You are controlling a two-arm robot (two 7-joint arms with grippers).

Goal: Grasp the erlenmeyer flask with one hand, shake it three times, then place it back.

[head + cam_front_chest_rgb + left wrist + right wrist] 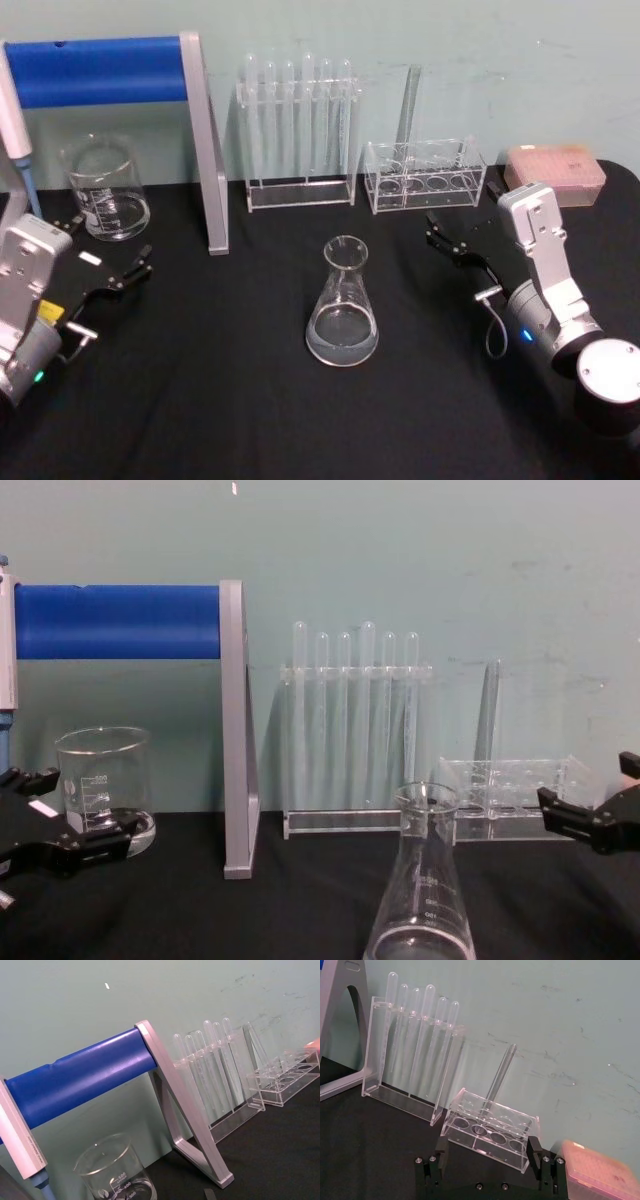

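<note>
Erlenmeyer flask (pixel 342 305) upright, table centre, nothing touching; beaker (pixel 106 188) far left; left gripper (pixel 112 262), right gripper (pixel 452 232) fingers apart.

The table (pixel 200 400) has a black surface and butts against a pale green wall. At its centre stands the flask (pixel 342 305), upright, holding a little clear liquid. At the back left sits a glass beaker (pixel 105 188). Beside it rises a grey stand (pixel 207 150) carrying a blue bar. Behind the flask stand a rack of test tubes (pixel 298 135) and a lower clear rack (pixel 424 176) with one tube. A pink tip box (pixel 555 173) occupies the back right corner.
</note>
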